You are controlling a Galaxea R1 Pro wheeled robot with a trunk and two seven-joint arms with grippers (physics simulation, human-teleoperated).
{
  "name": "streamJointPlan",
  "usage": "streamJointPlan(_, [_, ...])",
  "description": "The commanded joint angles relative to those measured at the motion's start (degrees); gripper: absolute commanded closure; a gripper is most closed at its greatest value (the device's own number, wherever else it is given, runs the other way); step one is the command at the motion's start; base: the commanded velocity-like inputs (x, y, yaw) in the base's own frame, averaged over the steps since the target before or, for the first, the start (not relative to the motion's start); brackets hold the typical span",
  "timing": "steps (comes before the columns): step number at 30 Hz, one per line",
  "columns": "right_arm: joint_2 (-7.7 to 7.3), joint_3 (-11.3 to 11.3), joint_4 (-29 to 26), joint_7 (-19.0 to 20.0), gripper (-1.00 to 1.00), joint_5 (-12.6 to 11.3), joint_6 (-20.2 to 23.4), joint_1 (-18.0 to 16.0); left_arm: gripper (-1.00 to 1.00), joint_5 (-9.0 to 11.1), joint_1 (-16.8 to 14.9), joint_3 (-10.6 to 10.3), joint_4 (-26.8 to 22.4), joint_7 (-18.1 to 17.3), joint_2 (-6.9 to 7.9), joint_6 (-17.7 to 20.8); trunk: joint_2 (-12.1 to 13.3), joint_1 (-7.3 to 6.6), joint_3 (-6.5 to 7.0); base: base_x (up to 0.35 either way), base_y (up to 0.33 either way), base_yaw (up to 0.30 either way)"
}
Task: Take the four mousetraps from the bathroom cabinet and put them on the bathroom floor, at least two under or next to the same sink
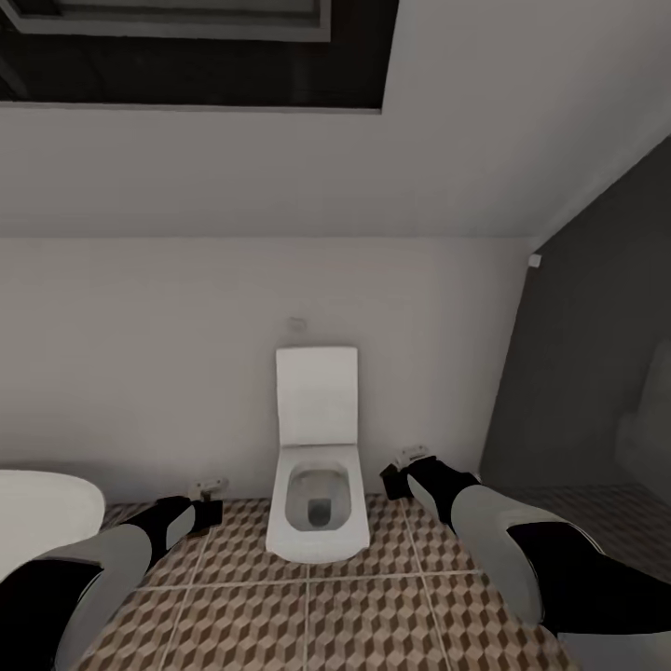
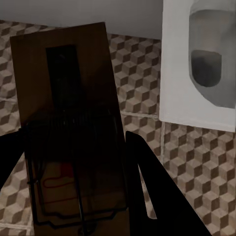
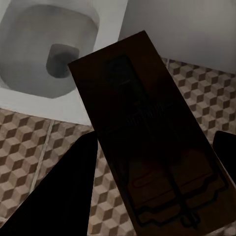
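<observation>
Tiled floor (image 1: 373, 615) fills the lower part of the head view, white wall behind it, white toilet (image 1: 317, 508) at centre bottom with lid up, curved edge of a white tub (image 1: 42, 508) at lower left. Left arm enters from the lower left, right arm from the lower right, one on each side of the toilet. Left gripper (image 1: 207, 488) pinches a mousetrap (image 2: 69, 128); in the left wrist view the brown board sits between the dark fingers, wire parts toward the bottom of frame, floor and toilet rim behind it. Right gripper (image 1: 410, 458) pinches a second mousetrap (image 3: 147, 142), which runs diagonally across the right wrist view with the toilet bowl at upper left. Both traps are held above the floor, not set down. No sink visible here. Risks, as a judgement: releasing here puts the traps by the toilet, not by the sink, so the sink condition may fail; the right trap hangs close to the open bowl and a slip could drop it in; the boards are thin and could twist out of the pinch while the base turns.
</observation>
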Motion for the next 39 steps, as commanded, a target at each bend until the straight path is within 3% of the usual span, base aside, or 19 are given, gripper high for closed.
streamJointPlan(1, [0.00, 0.28, -0.10, 0.30, 1.00, 0.54, 0.38, -0.01, 1.00, 0.37, -0.04, -0.49, -0.05, -0.07, -0.01, 0.23, -0.03, 0.03, -0.07, 0.258, 0.000, 0.046])
streamJointPlan(14, [-0.07, 0.28, -0.09, 0.28, 1.00, 0.50, 0.37, -0.03, 1.00, 0.29, -0.04, -0.49, -0.06, -0.07, -0.24, 0.14, -0.03, 0.03, -0.13, 0.069, 0.000, 0.183])
streamJointPlan(39, [-0.23, 0.19, -0.13, 0.31, 1.00, 0.49, 0.26, -0.03, 1.00, 0.20, -0.04, -0.58, -0.13, 0.01, -0.52, 0.14, -0.03, 0.03, -0.14, 0.001, 0.000, 0.010])
